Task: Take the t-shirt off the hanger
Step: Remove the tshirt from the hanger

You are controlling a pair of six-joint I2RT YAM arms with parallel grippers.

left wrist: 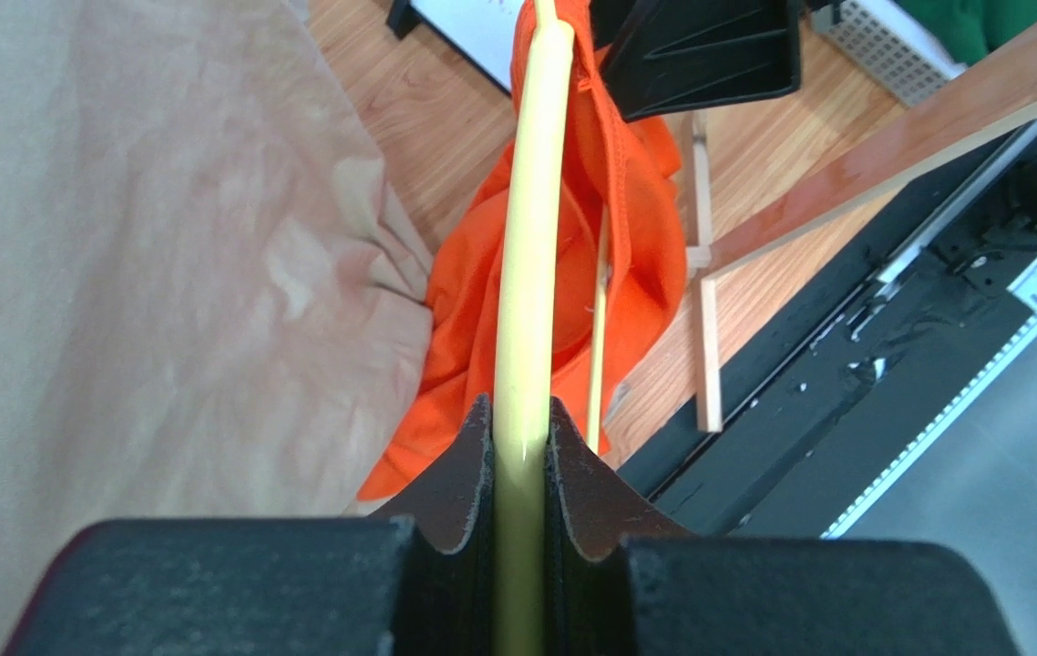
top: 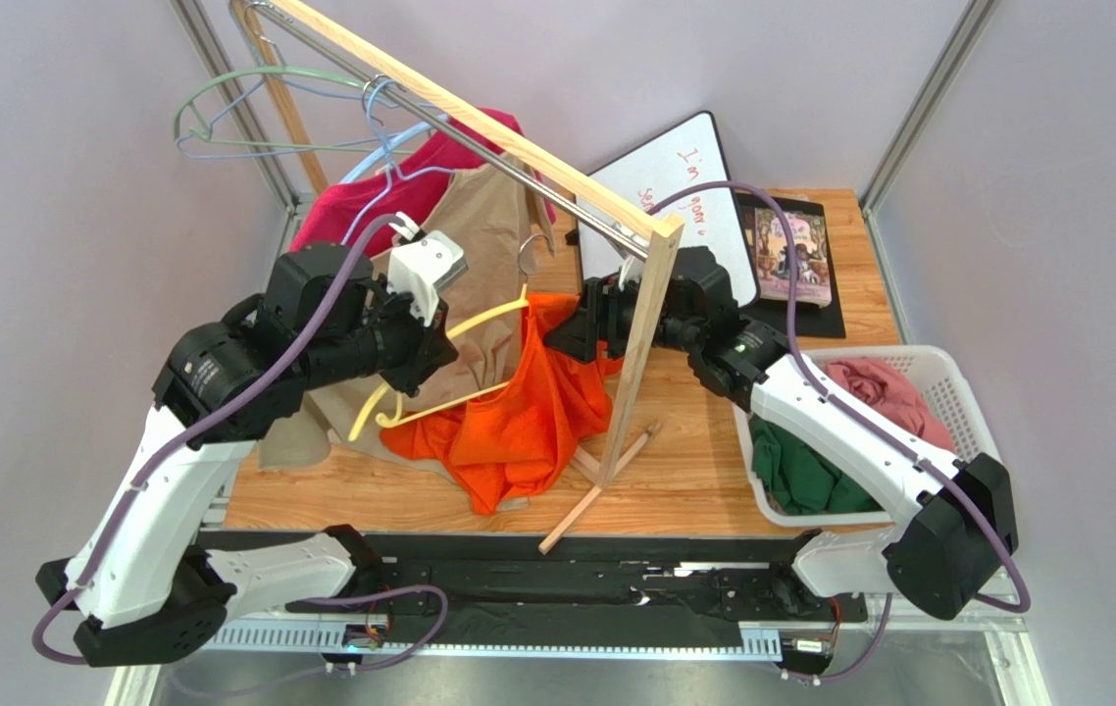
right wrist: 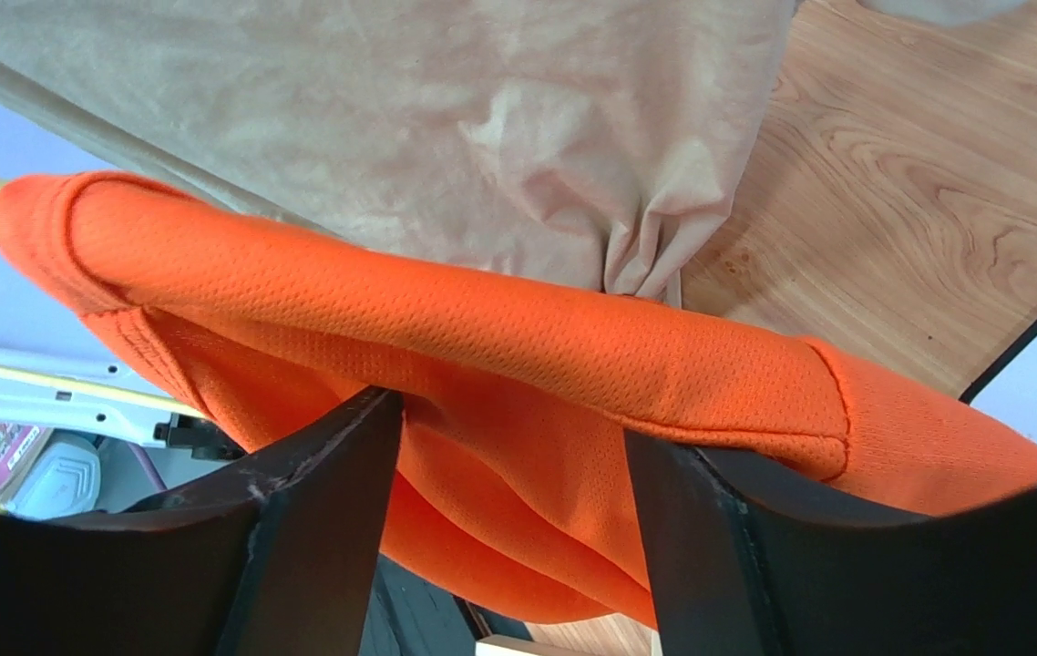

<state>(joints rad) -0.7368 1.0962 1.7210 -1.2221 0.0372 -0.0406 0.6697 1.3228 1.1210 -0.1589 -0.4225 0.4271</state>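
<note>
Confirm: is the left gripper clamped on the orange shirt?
No, the left gripper pinches the bare yellow hanger; the orange shirt hangs farther along it.

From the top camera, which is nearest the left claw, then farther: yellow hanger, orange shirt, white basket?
1. yellow hanger, clamped in the left gripper.
2. orange t-shirt, hanging just to its right.
3. white basket, far right edge.

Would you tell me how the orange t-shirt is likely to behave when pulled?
Probably floppy: the orange t-shirt hangs in folds and pools on the table. Likely light, as its mesh weave looks thin. It may catch on the yellow hanger.
</note>
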